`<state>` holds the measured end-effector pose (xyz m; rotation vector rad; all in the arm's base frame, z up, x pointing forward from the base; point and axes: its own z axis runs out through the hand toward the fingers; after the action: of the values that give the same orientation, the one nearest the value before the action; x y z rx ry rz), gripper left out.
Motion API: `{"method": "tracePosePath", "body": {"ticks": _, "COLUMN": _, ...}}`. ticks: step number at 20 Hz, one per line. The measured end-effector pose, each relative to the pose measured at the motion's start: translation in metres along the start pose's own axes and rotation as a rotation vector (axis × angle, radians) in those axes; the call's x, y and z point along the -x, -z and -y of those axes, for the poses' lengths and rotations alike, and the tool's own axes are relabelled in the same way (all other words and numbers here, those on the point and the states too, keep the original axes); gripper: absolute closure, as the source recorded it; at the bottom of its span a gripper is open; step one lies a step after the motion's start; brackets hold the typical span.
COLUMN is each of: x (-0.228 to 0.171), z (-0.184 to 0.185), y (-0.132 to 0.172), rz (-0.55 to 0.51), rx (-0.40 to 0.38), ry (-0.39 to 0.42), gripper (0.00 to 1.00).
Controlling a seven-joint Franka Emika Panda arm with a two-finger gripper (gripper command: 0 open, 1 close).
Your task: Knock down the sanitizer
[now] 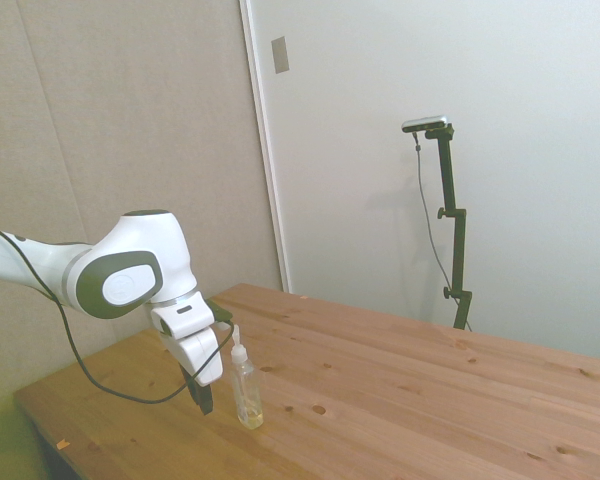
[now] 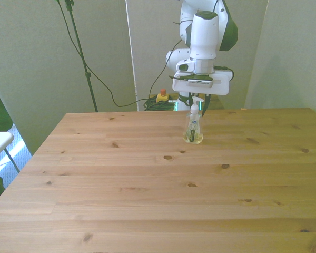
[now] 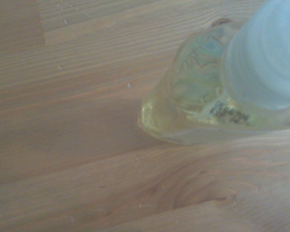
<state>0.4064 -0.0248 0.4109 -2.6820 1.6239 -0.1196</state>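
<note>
The sanitizer is a slim clear bottle with yellowish liquid at its bottom and a white nozzle. It stands upright on the wooden table, toward the far edge in the front view. My gripper hangs low right beside it, on the robot's side, with its tip close to the table. In the front view the gripper is directly behind the bottle's top and partly hidden by it. Whether it touches the bottle is unclear. The wrist view shows the sanitizer from above, blurred, with its white cap close to the lens.
A black cable droops from the arm and rises again to the hand above the gripper. Bare wooden boards stretch from the bottle toward the near edge in the front view.
</note>
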Motion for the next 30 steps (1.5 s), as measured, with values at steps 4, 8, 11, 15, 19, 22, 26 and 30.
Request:
{"method": "tracePosePath", "body": {"ticks": 4, "x": -0.013, "z": 0.007, "y": -0.002, "rz": 0.003, "rx": 0.004, "ry": -0.01, "gripper": 1.0}}
{"method": "tracePosePath", "body": {"ticks": 8, "x": -0.027, "z": 0.019, "y": -0.003, "rz": 0.008, "rx": 0.005, "ry": -0.02, "gripper": 1.0}}
{"method": "tracePosePath", "body": {"ticks": 11, "x": -0.04, "z": 0.03, "y": -0.001, "rz": 0.008, "rx": 0.0, "ry": -0.028, "gripper": 1.0}}
{"method": "tracePosePath", "body": {"ticks": 15, "x": -0.057, "z": 0.043, "y": 0.002, "rz": 0.006, "rx": 0.006, "ry": -0.035, "gripper": 1.0}}
{"method": "tracePosePath", "body": {"ticks": 19, "x": -0.08, "z": 0.052, "y": 0.004, "rz": 0.008, "rx": 0.004, "ry": -0.05, "gripper": 1.0}}
{"method": "tracePosePath", "body": {"ticks": 22, "x": -0.096, "z": 0.059, "y": 0.004, "rz": 0.006, "rx": 0.0, "ry": -0.055, "gripper": 1.0}}
{"method": "tracePosePath", "body": {"ticks": 26, "x": -0.114, "z": 0.07, "y": 0.007, "rz": -0.007, "rx": -0.016, "ry": -0.05, "gripper": 1.0}}
{"method": "tracePosePath", "body": {"ticks": 30, "x": -0.132, "z": 0.084, "y": 0.012, "rz": -0.022, "rx": -0.033, "ry": -0.02, "gripper": 1.0}}
